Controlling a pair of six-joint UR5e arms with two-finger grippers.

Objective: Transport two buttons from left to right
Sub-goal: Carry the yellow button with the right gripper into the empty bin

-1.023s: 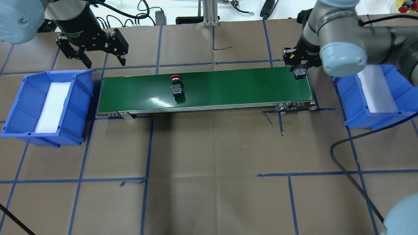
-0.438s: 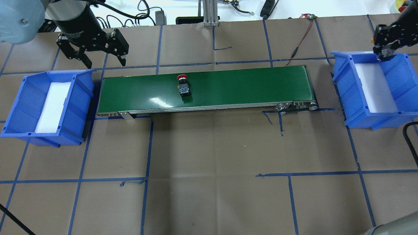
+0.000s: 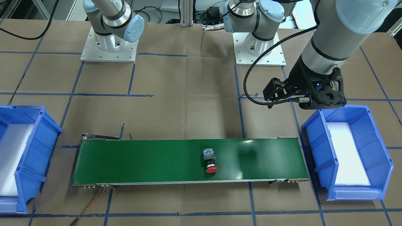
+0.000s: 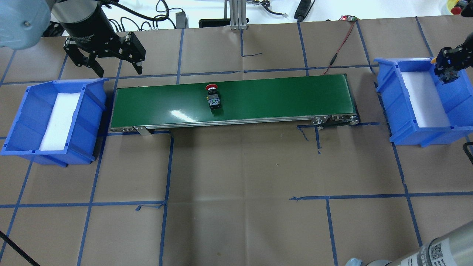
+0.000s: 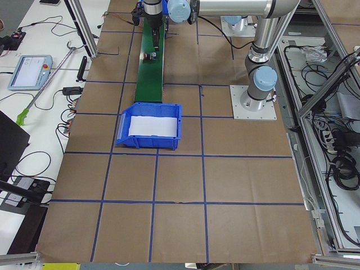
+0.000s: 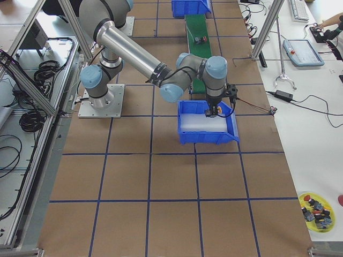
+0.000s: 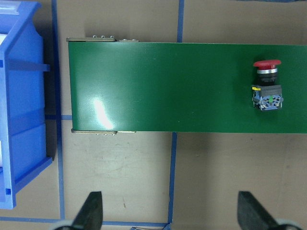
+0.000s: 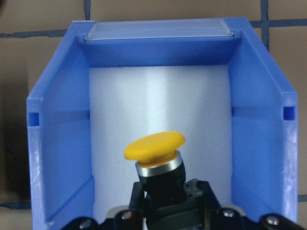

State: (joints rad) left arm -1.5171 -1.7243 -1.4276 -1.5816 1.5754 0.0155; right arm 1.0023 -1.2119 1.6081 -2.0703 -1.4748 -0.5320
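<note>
A red button point(image 4: 213, 96) lies on its side on the green conveyor belt point(image 4: 277, 96), left of the belt's middle; it also shows in the left wrist view point(image 7: 267, 86) and the front view point(image 3: 209, 160). My right gripper point(image 4: 449, 68) is shut on the yellow button point(image 8: 156, 158) and holds it above the white pad of the right blue bin point(image 8: 62, 124), over the bin's far right part point(image 4: 391, 96). My left gripper point(image 4: 107, 61) is open and empty, raised beyond the belt's left end, next to the left blue bin point(image 4: 22, 122).
A red wire point(image 4: 340, 40) runs from the table's far edge to the belt's right end. An aluminium post point(image 4: 236, 14) and cables stand at the far edge. A yellow dish with spare buttons point(image 6: 316, 206) lies off to the right.
My right gripper has carried the yellow button from the belt's right end to above the right bin. The red button has travelled rightward on the belt. The left gripper has not moved.
</note>
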